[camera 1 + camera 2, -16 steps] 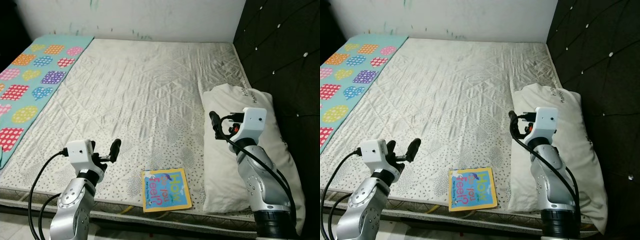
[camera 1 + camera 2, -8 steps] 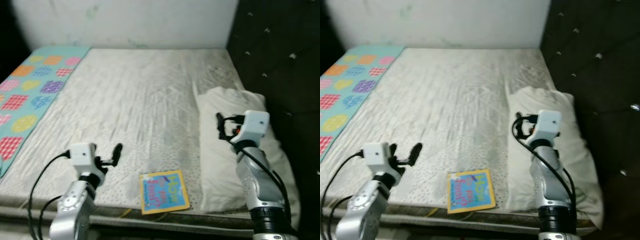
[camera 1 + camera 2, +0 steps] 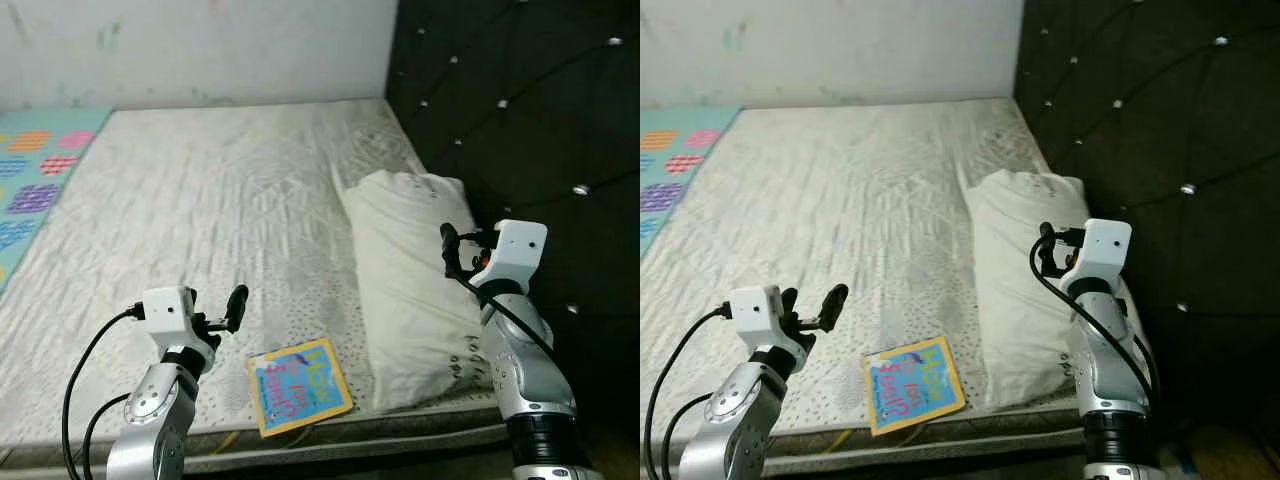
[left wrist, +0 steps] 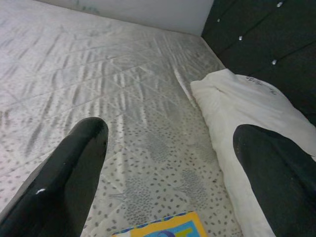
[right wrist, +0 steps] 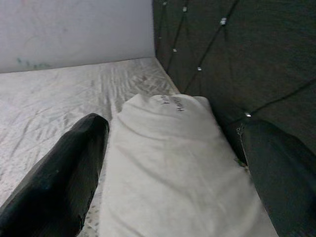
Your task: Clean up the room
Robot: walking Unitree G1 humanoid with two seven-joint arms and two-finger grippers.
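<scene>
A colourful children's book (image 3: 298, 384) lies flat near the front edge of the bare quilted mattress (image 3: 200, 190). A white pillow (image 3: 405, 270) lies along the mattress's right side, against the headboard. My left gripper (image 3: 813, 298) hovers high over the front of the mattress, just left of the book, open with nothing between its fingers (image 4: 74, 163). My right gripper (image 5: 168, 148) is raised over the pillow's near half, also open and holding nothing. In the left wrist view the book's top corner (image 4: 168, 229) shows left of the pillow (image 4: 242, 108).
A black tufted headboard (image 3: 520, 110) walls off the right side. A teal blanket (image 3: 30, 165) with coloured patches lies at the far left of the mattress. A white wall (image 3: 200, 45) runs behind the bed. The mattress's front edge (image 3: 350, 440) is close below me.
The camera has swung to the right, so the bed, book and pillow shifted left and most of the teal blanket left the picture. Both arms keep the same posture.
</scene>
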